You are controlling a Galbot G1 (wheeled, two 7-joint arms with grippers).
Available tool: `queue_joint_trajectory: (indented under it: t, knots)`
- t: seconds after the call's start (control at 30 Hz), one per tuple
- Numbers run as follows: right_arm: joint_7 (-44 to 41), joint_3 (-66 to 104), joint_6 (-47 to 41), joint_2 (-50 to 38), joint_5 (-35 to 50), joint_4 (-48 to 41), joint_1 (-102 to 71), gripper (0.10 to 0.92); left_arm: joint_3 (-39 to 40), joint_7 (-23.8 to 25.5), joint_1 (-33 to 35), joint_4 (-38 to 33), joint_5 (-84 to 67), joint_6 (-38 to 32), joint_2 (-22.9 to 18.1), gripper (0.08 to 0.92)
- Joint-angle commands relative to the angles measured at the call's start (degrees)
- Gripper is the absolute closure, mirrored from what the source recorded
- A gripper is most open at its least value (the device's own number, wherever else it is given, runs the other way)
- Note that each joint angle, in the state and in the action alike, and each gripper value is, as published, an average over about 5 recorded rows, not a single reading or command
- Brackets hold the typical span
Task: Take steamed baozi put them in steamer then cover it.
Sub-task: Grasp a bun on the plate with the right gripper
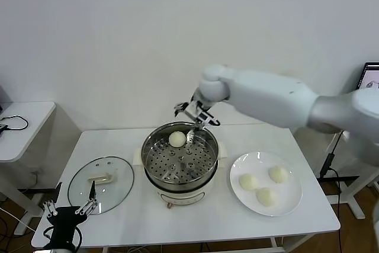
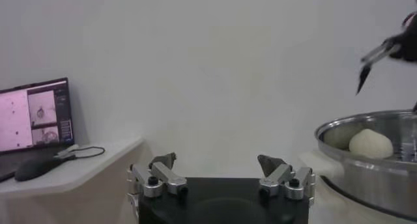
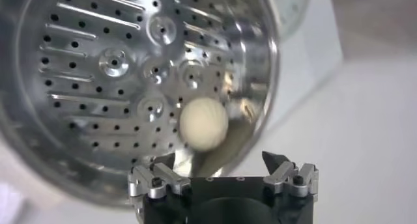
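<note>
The steel steamer (image 1: 151,144) stands mid-table with one baozi (image 1: 176,139) on its perforated tray at the far side. My right gripper (image 1: 197,115) hangs open and empty just above the steamer's far rim, beside that baozi. In the right wrist view the baozi (image 3: 203,124) lies on the tray (image 3: 98,62) below the open jaws (image 3: 218,160). Three baozi (image 1: 249,181) (image 1: 278,173) (image 1: 266,195) lie on the white plate (image 1: 294,202). The glass cover (image 1: 80,191) with its cream handle (image 1: 100,177) lies flat left of the steamer. My left gripper (image 1: 70,208) is parked open at the table's front left corner.
A small side table (image 1: 23,128) stands at the far left with a cable on it. A monitor (image 1: 371,75) shows at the right edge. In the left wrist view the steamer (image 2: 365,167) with the baozi (image 2: 370,144) is off to one side.
</note>
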Motion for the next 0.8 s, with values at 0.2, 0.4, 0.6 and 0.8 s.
queue_joint_trajectory:
  t: [0.2,0.4,0.6,0.8]
  knots:
    - [-2.34,-0.95,-24.07,-35.63,8.27,26.62,0.25,0.203,-0.08,0.10,-1.00,-1.93,-0.38,5.25,1.94,0.177]
    - [-1.55,-0.80,-24.02,-38.82,4.25,27.82,-6.80,0.203,0.03,0.21,-1.95,-1.19,-0.34,5.62,2.94,0.177]
    - [-0.51,2.46,-23.54,-38.42,1.29,25.98,-15.78,0.202,0.18,0.23,-3.05,-0.28,-0.35,5.87,3.52,0.177]
    - [-0.22,9.69,-22.68,-35.51,-1.26,21.77,-25.79,0.203,0.08,0.31,-3.82,0.72,-0.29,6.03,3.69,0.177]
